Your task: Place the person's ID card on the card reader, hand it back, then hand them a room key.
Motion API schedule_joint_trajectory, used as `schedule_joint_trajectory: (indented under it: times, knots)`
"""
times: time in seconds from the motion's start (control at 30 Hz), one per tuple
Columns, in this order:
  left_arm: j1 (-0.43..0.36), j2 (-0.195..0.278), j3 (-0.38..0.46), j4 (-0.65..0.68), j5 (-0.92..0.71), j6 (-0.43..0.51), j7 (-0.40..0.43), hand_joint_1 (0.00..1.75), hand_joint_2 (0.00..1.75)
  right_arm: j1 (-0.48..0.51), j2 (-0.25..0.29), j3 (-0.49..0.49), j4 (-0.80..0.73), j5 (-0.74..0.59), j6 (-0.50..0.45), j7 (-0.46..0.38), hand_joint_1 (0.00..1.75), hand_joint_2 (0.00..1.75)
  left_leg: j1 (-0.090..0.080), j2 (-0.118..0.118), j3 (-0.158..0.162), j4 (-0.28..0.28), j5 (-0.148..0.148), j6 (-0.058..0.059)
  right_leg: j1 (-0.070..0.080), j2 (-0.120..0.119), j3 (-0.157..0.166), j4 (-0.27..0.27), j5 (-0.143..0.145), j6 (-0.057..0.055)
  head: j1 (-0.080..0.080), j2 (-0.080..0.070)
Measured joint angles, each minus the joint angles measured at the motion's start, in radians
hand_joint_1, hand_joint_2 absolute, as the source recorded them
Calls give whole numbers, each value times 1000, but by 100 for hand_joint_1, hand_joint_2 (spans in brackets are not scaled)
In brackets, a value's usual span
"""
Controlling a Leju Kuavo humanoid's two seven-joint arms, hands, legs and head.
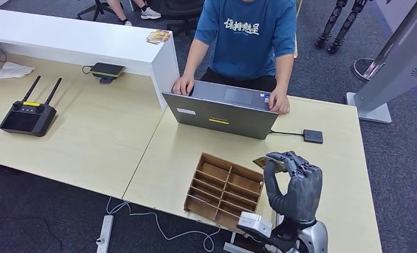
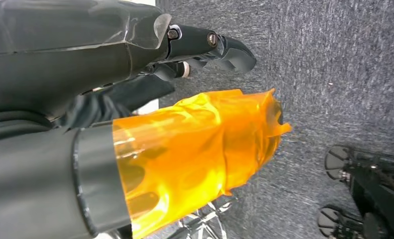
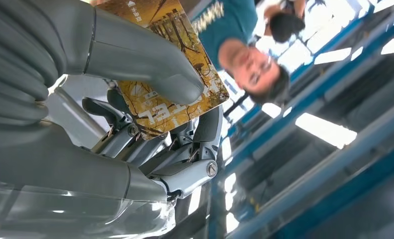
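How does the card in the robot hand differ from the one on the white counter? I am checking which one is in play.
The card in the right robot hand is pinched upright off the desk; the card on the white counter lies flat, untouched. The held card is partly hidden by the thumb; the counter card shows its whole face. Both look yellowish-gold with a printed picture.

An open laptop lies between the raised right hand point(image 1: 296, 184) and the person point(image 1: 248, 42); a wooden organizer point(image 1: 224, 191) sits just left of the hand.
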Motion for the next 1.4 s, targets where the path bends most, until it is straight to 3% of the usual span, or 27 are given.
schedule_joint_trajectory:
  times: [0.37,0.8,1.17,1.4]
  knots:
    - [-14,5,0,-8,-94,-8,-18,0,0,-161,64,-131,38,-101,0,-16,175,175,0,0,0,0,1,0,0,0,0,0,1,-1,0,0]
    - [-32,27,0,8,-157,26,-34,0,0,-323,79,-153,150,-130,0,28,175,175,0,0,0,0,1,0,0,0,0,0,1,-1,0,0]
    - [-46,116,0,144,-243,102,-54,0,0,-566,81,-151,374,-46,0,154,175,175,0,-1,0,0,3,-1,0,0,0,1,1,-1,0,0]
    - [-58,193,-21,275,-254,175,-54,0,0,-763,82,-120,619,90,0,309,175,175,0,-1,0,0,3,-1,0,0,0,2,1,-1,0,0]
